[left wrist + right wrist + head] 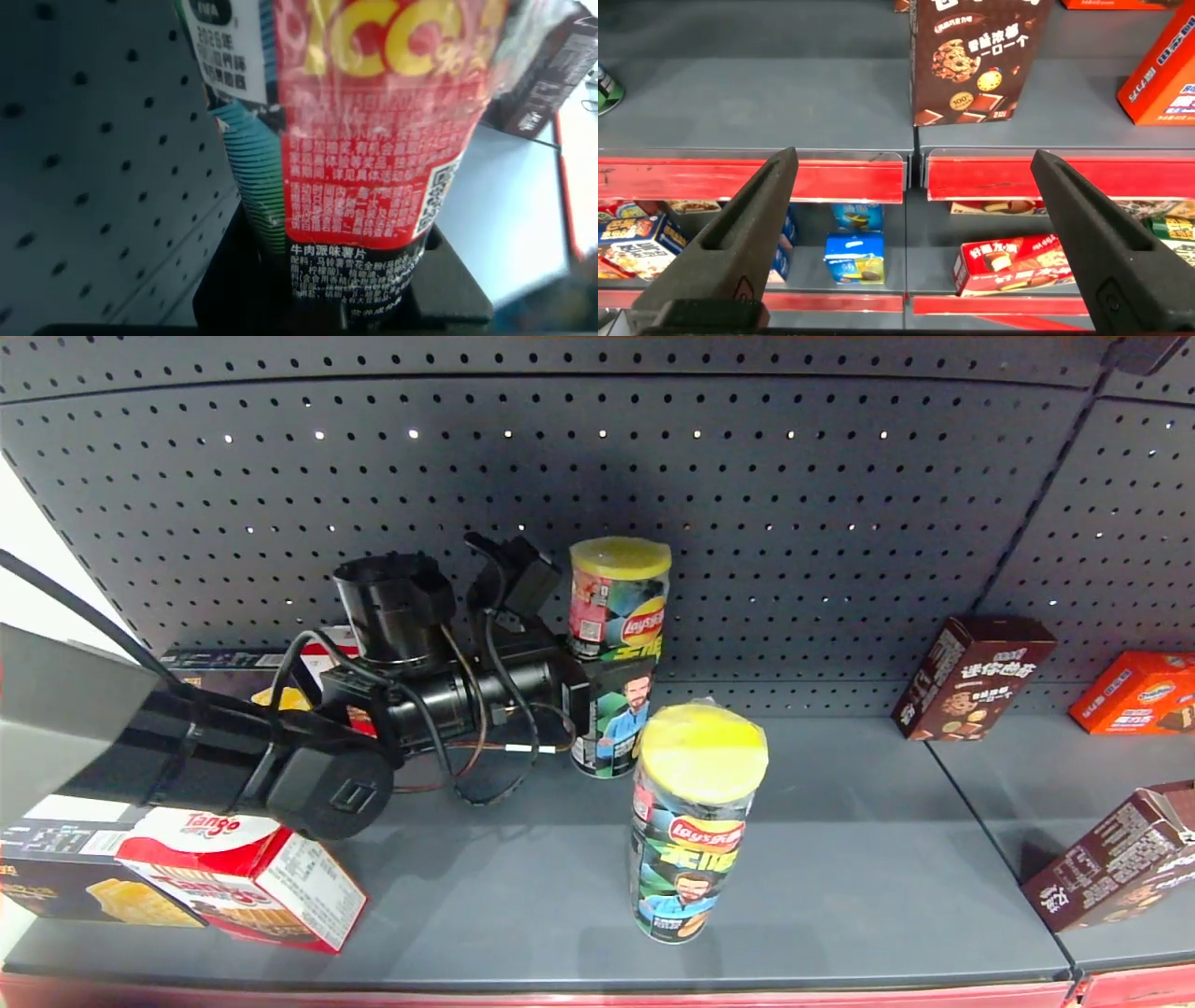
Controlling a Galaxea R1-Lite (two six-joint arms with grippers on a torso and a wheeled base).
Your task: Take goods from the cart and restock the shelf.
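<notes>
**While one pincer grips, the other gapes**

On the shelf (840,859), the head view shows the rear chip can (618,616) upright by the pegboard, with the front chip can (695,821) nearer the edge. The left pincer (588,705) pinches the rear chip can around its middle. The right wrist view shows the right pincer (913,159) spread wide, facing a brown box (980,56).

Left hand (586,702): closed on the rear can (618,644), its far side hidden behind the tube.
Rear can close up: blurred in the left wrist view, and cut off at the top and bottom edges.
Boxes behind arm (233,663): mostly covered, middle left.
Orange box (1139,691): cut off by the right edge.
Brown box (1111,868): lower right, cut off by the right edge.
Right hand (913,157): its spread fingers ran off the bottom edge.
</notes>
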